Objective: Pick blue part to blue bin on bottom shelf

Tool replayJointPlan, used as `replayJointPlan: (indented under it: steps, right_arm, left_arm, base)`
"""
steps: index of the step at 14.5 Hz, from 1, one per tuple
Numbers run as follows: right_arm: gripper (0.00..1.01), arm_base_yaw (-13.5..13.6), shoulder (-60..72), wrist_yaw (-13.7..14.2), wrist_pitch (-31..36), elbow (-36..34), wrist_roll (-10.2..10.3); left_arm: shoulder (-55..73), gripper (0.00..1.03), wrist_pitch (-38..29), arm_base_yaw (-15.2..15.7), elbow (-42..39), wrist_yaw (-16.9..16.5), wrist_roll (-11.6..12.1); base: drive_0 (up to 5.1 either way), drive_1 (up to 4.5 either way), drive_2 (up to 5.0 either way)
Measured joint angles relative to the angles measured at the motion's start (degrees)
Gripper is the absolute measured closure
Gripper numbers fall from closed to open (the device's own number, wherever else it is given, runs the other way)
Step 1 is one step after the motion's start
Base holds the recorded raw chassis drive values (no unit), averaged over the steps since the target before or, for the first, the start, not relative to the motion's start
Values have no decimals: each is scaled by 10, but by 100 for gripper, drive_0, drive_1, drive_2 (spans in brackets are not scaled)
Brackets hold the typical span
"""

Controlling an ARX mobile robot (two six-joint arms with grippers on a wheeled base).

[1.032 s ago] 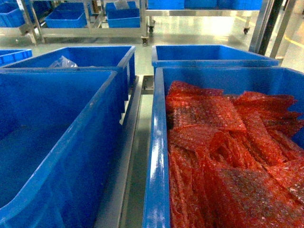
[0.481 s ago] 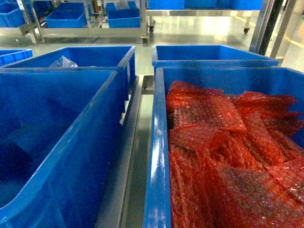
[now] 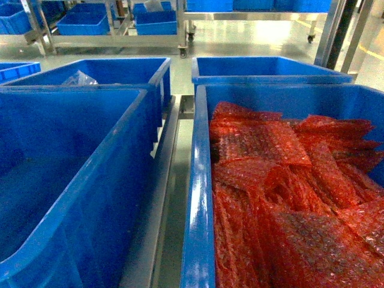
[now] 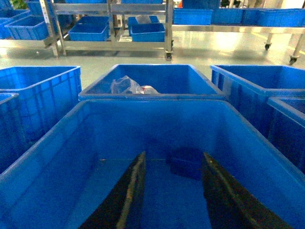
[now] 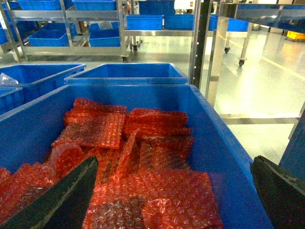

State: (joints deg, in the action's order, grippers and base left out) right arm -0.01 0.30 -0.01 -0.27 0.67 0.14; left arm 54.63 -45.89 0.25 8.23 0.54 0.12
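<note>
A dark blue part (image 4: pixel 187 162) lies on the floor of a large blue bin (image 4: pixel 57 143) by its far wall. My left gripper (image 4: pixel 174 155) is open inside this bin, its black fingers (image 4: pixel 131 191) either side of the part and short of it. Open wide, my right gripper (image 5: pixel 174 162) hangs over red bubble-wrap bags (image 5: pixel 157 191) in the neighbouring bin (image 3: pixel 198 180). Far behind, blue bins (image 4: pixel 147 31) stand on the bottom shelf (image 4: pixel 114 46) of a steel rack. Neither gripper shows in the head view.
More blue bins stand behind the two near ones; one (image 4: pixel 152 78) holds clear plastic bags (image 4: pixel 128 86). A steel rail (image 3: pixel 168 180) runs between the near bins. A steel upright (image 5: pixel 199 43) stands to the right, with shiny floor (image 5: pixel 257 71) beyond.
A dark shadow lay low in the left bin in the head view half a second ago and is gone now. My left gripper has moved.
</note>
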Motion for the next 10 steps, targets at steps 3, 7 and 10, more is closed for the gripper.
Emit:
replayJointPlan:
  steps: [3, 7, 10]
  right_arm:
    - [3, 0, 0, 0, 0, 0, 0]
    - [3, 0, 0, 0, 0, 0, 0]
    - [3, 0, 0, 0, 0, 0, 0]
  left_arm:
    - [-75, 102, 43, -3, -33, -5, -2]
    - [-147, 101, 87, -3, -75, -5, -1]
    - [-224, 101, 139, -3, -75, -5, -1]
  base:
    - [0, 0, 0]
    - [0, 0, 0]
    - [0, 0, 0]
